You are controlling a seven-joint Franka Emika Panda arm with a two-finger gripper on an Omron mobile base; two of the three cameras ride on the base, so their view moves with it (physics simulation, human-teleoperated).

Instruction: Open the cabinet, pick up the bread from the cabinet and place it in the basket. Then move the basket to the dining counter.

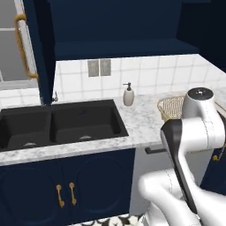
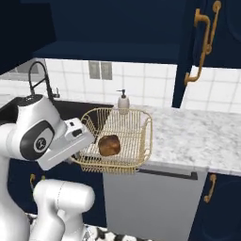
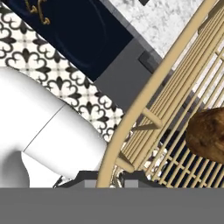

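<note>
The golden wire basket [image 2: 123, 123] hangs partly over the front edge of the marble counter [image 2: 188, 136]. The brown bread [image 2: 109, 145] lies inside it near its middle. My gripper [image 2: 88, 141] is at the basket's left rim. In the hand view the gripper [image 3: 109, 178] is shut on the basket's rim wire [image 3: 144, 98], with the bread [image 3: 208, 133] just beyond. From the left, the basket [image 1: 171, 107] shows behind my arm. The navy cabinet [image 2: 117, 28] stands open above, its door [image 2: 209, 42] swung out. The dining counter is out of view.
A black double sink [image 1: 57, 123] with a tap [image 2: 38, 75] lies left of the basket. A soap dispenser [image 2: 123, 102] stands against the tiled wall behind it. A grey dishwasher front [image 2: 150, 197] sits below the basket. The other open door [image 1: 26, 44] hangs at left.
</note>
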